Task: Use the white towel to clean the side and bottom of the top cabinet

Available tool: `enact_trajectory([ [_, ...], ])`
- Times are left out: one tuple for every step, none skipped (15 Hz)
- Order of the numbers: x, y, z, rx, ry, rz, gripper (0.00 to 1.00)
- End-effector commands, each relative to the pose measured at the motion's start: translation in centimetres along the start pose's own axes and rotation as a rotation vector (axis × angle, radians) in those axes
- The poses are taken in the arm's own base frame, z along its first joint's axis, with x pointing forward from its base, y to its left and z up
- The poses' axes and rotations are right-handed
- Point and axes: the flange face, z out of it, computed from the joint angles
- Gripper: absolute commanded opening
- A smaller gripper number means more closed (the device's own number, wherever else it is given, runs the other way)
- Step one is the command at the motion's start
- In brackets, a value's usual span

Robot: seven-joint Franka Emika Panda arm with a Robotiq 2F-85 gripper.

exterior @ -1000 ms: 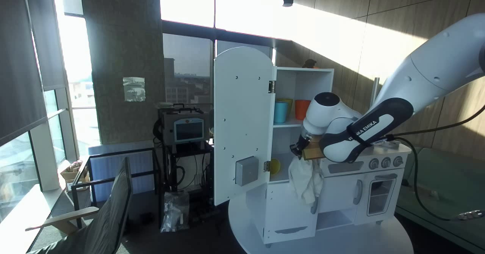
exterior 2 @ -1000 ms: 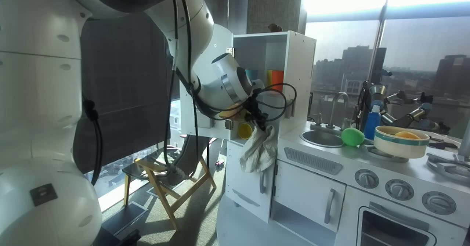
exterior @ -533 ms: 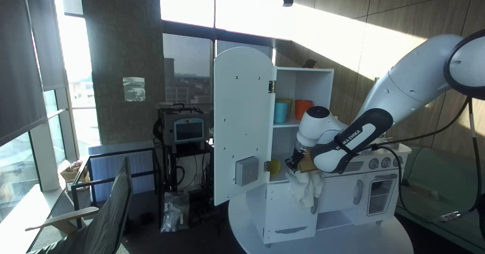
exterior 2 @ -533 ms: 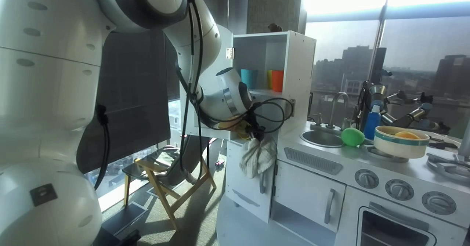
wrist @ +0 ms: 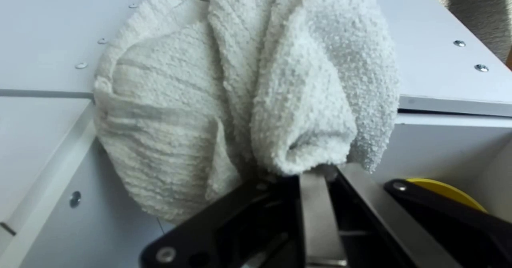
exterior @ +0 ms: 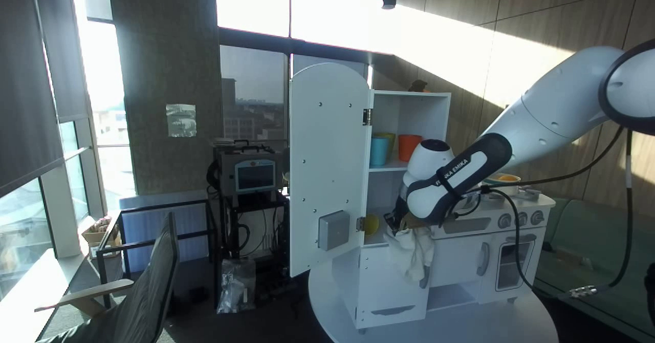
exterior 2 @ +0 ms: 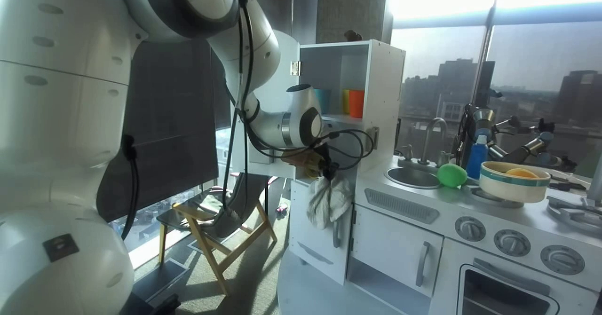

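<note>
My gripper (exterior: 393, 222) is shut on the white towel (exterior: 412, 255). The towel hangs in soft folds in front of the lower door in both exterior views, and fills the middle of the wrist view (wrist: 240, 76). The gripper's metal fingers (wrist: 320, 216) run into the towel's bunched edge; the fingertips are hidden in cloth. The top cabinet (exterior 2: 384, 84) is a tall white box with inner shelves. Its plain door (exterior: 330, 143) stands wide open. In an exterior view the gripper (exterior 2: 330, 170) is low at the cabinet's open front, by its bottom compartment. Contact with the bottom board cannot be told.
A blue cup (exterior: 379, 151), an orange cup (exterior: 408, 147) and a yellow-green cup stand on the middle shelf. A yellow cup (wrist: 448, 192) lies in the bottom compartment. A sink (exterior 2: 414, 176), a green egg-shaped object (exterior 2: 451, 175) and a bowl (exterior 2: 513, 183) are on the counter.
My gripper and the towel have moved down toward the bottom compartment and slightly toward the open door. In the last half second the wrist has turned while the gripper stays nearly in place.
</note>
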Motion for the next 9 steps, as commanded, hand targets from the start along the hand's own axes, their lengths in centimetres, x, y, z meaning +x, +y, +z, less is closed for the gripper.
enact_trajectory([
  [3.0,0.1,-0.9,-0.007,0.021,-0.011,0.06],
  [3.8,0.4,-1.2,-0.022,0.036,0.004,0.06],
  [4.4,0.9,-1.2,-0.042,0.050,0.022,0.06],
  [5.2,1.6,-1.3,-0.061,0.059,0.051,0.06],
  [5.9,2.6,-1.3,-0.081,0.065,0.088,0.06],
  [6.3,3.5,-1.5,-0.096,0.065,0.125,0.06],
  [6.5,4.6,-1.8,-0.105,0.061,0.165,0.06],
  [6.6,5.6,-1.6,-0.115,0.048,0.201,0.06],
  [6.7,6.7,-1.4,-0.136,0.046,0.235,0.06],
])
